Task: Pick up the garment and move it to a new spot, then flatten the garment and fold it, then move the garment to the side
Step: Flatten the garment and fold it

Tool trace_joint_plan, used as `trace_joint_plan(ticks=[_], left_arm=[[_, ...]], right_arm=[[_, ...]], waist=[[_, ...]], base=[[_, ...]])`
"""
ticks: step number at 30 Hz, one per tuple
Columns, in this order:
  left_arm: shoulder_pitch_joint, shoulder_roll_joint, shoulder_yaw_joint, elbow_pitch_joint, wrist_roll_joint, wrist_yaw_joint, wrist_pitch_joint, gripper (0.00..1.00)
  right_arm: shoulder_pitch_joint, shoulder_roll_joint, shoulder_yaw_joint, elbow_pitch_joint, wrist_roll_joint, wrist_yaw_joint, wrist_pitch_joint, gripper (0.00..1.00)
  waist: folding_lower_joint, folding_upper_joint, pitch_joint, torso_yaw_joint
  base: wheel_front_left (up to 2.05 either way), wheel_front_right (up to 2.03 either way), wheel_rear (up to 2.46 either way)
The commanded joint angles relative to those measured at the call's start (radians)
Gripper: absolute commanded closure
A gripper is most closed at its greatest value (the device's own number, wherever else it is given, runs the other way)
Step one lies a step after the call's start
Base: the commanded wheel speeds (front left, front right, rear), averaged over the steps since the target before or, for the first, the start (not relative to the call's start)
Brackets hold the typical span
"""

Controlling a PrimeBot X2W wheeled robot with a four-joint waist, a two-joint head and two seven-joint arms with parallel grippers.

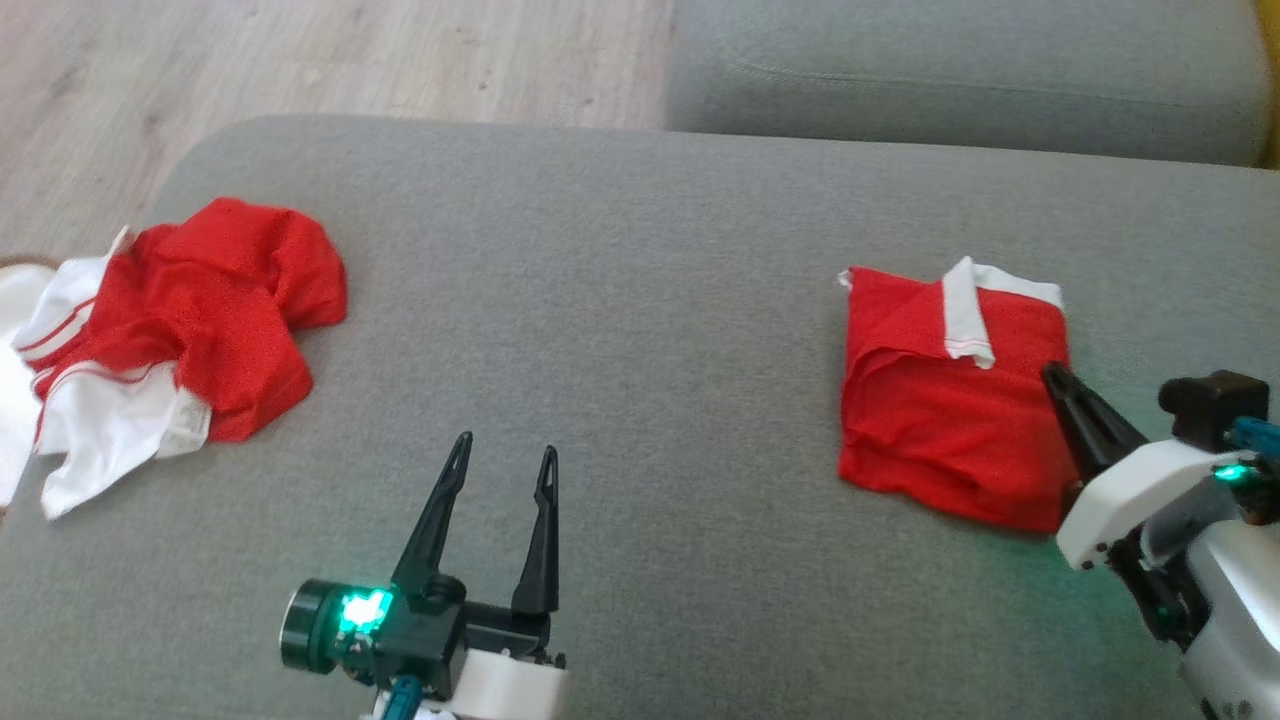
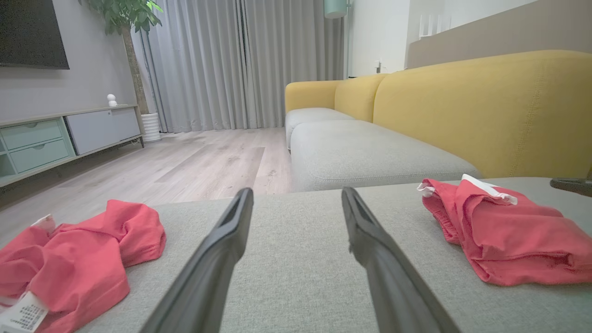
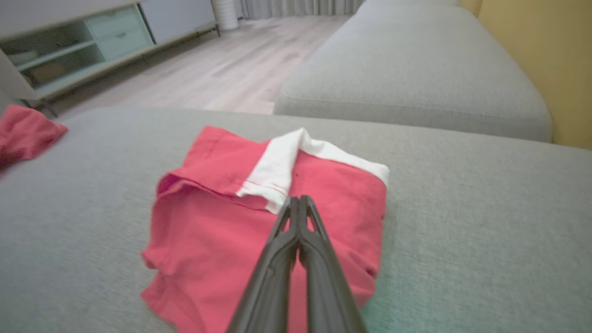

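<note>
1. Landmark: the grey cushion [image 1: 640, 300]. Every position below is given relative to it.
2. The folded garment [image 1: 940, 420] lies flat on the cushion's right part, well toward its right end. It is a red, squarish packet with a white band [image 1: 965, 315] turned over the side nearest the cushion's far edge. The layers gape a little at the corner nearest the cushion's middle.
3. Right gripper [image 1: 1052, 375]: the two fingers are pressed together with no gap. The tips sit over the folded garment on the side facing the cushion's right end; in the wrist view they stop just short of the white band. No cloth shows between them. I cannot tell whether the tips rest on the fabric or hang just above it.
4. Left gripper [image 1: 507, 445]: fingers spread wide and holding nothing. It sits over bare cushion near the near edge, left of the middle, apart from both garments.
5. A crumpled garment [image 1: 200, 310], red and white, is heaped at the cushion's left end, with part of it spilling over that edge.
6. Step, as I judge it: the fold looks done. The last step, moving the garment to the side, is in hand or nearly finished.
7. Next move, as I judge it:
   - If the packet needs to go further right, the fingers should either open and pinch through every layer or push low and flat. A push on the top layer alone could slide it and undo the fold.
   - Otherwise the right gripper should lift straight off without catching the white band.
</note>
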Motion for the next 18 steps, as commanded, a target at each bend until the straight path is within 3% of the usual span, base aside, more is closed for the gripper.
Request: trace_joint_plan(ticks=[1, 10, 18], left_arm=[[-0.018, -0.004, 0.026, -0.035, 0.009, 0.003, -0.005, 0.00], [-0.042, -0.005, 0.006, -0.038, -0.002, 0.003, -0.005, 0.00], [-0.061, -0.005, 0.007, -0.039, -0.016, 0.026, -0.005, 0.00]], right_arm=[[-0.032, -0.011, -0.001, -0.008, -0.014, -0.001, -0.004, 1.00], [-0.148, 0.055, 0.026, 0.160, -0.065, -0.001, 0.043, 1.00], [-0.295, 0.190, 0.067, 0.171, -0.034, -0.001, -0.139, 1.00]], waist=[[0.0000, 0.0000, 0.011, 0.014], [0.0000, 0.0000, 0.072, 0.059], [0.0000, 0.0000, 0.089, 0.027]], base=[[0.00, 0.00, 0.00], [0.00, 0.00, 0.00], [0.00, 0.00, 0.00]])
